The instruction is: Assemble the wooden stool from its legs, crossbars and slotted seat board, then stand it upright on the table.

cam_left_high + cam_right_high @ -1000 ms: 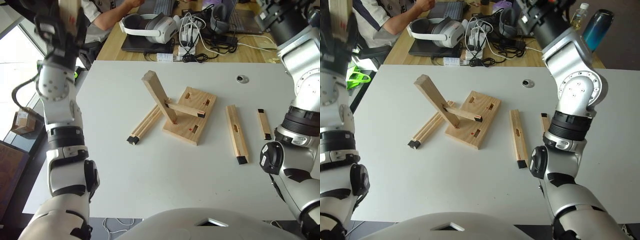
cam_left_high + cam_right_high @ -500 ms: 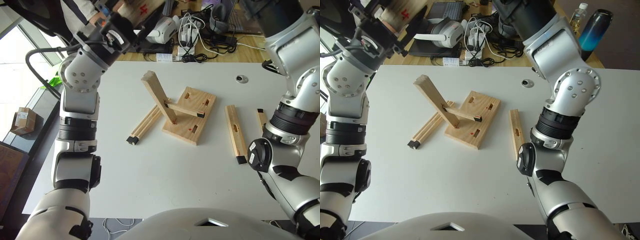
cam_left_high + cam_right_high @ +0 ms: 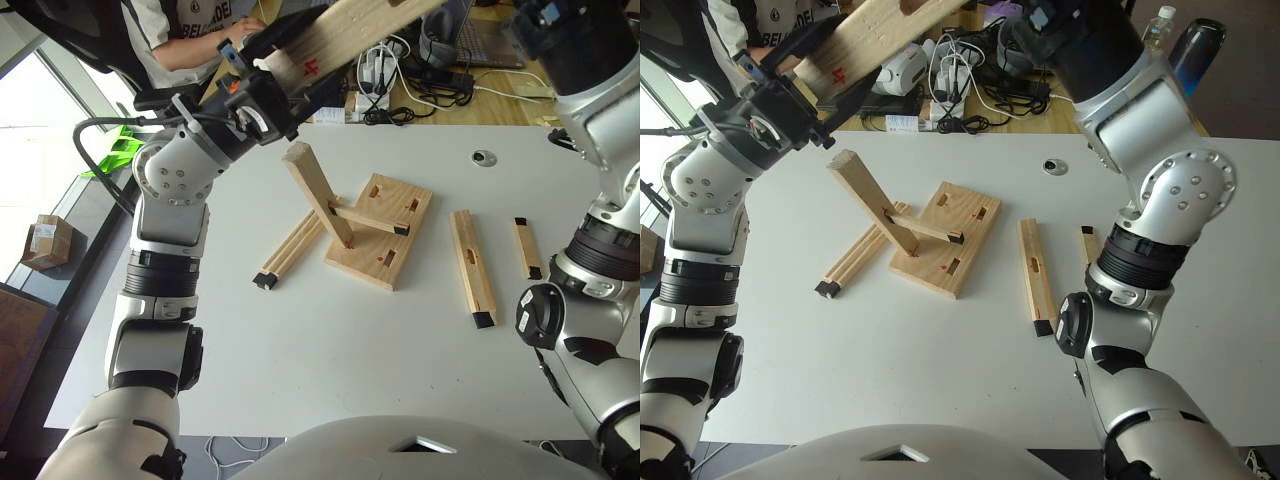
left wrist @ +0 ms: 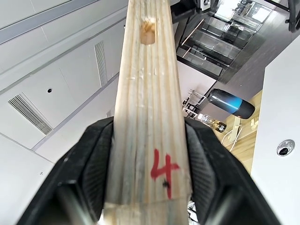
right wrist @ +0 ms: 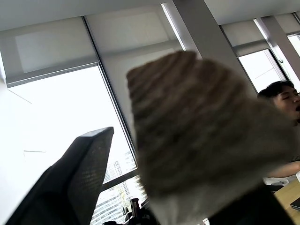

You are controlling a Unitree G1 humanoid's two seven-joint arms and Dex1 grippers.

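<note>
My left gripper (image 3: 265,85) is shut on a wooden leg (image 3: 340,35) marked with a red 4, held high over the table's far left. The leg slants up toward my raised right arm (image 3: 1090,40). In the left wrist view the leg (image 4: 150,93) runs between the black fingers (image 4: 101,159). A blurred wooden end (image 5: 206,131) sits close in the right wrist view. The slotted seat board (image 3: 385,250) lies flat mid-table. One leg (image 3: 318,190) leans up out of it, with a crossbar (image 3: 370,217) attached. Another leg (image 3: 292,248) lies at the board's left, and a slotted leg (image 3: 472,265) and short crossbar (image 3: 528,248) lie to its right.
A round grommet (image 3: 485,157) is set in the white table behind the parts. A wooden desk beyond the far edge holds a headset (image 3: 890,65), cables and a blue bottle (image 3: 1195,50). A person sits at its left. The table's near half is bare.
My left arm has swung its leg down from upright at the far left to a slant pointing right, toward my right arm. The right arm has shifted overhead. The parts on the table have not moved.
</note>
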